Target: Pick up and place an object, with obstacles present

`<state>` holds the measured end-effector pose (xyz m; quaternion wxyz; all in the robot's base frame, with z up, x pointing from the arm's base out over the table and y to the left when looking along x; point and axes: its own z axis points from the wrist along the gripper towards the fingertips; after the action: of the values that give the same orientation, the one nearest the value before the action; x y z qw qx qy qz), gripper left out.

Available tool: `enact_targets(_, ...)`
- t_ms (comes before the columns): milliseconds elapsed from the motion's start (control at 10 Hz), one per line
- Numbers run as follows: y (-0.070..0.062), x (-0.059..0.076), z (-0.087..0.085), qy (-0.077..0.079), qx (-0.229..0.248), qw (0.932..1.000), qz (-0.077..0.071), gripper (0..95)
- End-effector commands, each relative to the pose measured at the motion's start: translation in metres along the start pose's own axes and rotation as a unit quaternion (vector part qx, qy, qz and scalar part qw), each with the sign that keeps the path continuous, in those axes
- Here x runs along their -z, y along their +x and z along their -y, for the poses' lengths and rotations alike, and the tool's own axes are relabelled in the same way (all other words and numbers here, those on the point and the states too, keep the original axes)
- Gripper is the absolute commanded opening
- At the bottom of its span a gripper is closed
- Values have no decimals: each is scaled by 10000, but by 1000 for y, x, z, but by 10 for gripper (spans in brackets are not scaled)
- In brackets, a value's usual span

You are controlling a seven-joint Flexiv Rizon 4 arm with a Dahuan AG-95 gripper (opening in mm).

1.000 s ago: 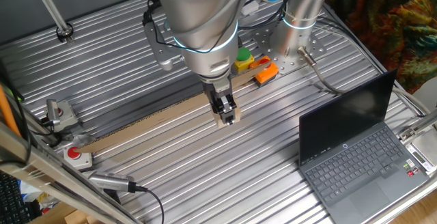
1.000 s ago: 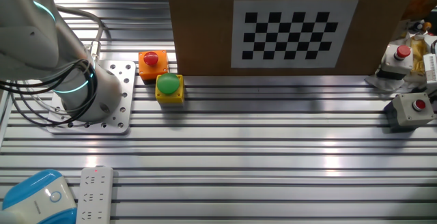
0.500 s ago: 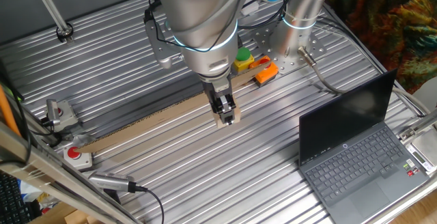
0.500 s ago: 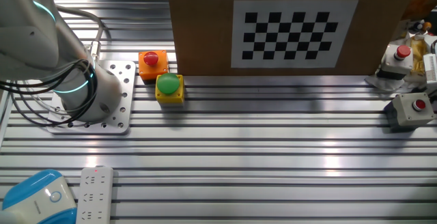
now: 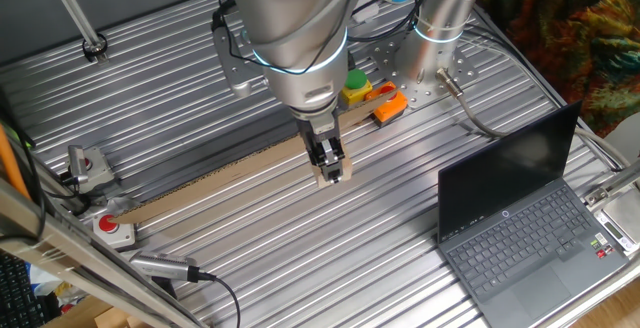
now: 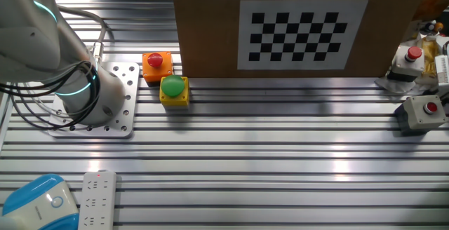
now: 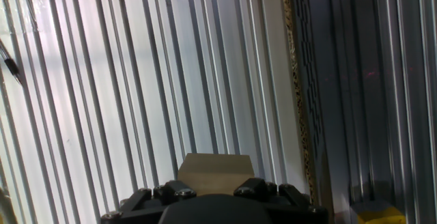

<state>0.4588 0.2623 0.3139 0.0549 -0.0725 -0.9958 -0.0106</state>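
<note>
Panel (image 5: 215, 183): long, flat tan cardboard-like sheet standing on edge on the ribbed metal table (image 5: 300, 248).
Block (image 5: 336, 176): small tan cube held in the air, between the fingers.
Gripper (image 5: 333, 171): narrow black fingers closed against the block.

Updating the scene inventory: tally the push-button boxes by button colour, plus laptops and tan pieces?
Red-button boxes: 3
Green-button box: 1
Laptop: 1
Tan block, held in the claw: 1
Tan panel: 1
Total: 7
</note>
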Motion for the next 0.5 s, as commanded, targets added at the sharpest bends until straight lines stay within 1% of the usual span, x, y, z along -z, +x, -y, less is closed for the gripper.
enact_targets(100,0,0,0,22,-18,10000,8,0)
enact_targets(300,0,0,0,18,-1,10000,43,0)
enact_targets(400,0,0,0,57,57,9999,68,0)
enact_targets(500,0,0,0,48,87,9999,84,0)
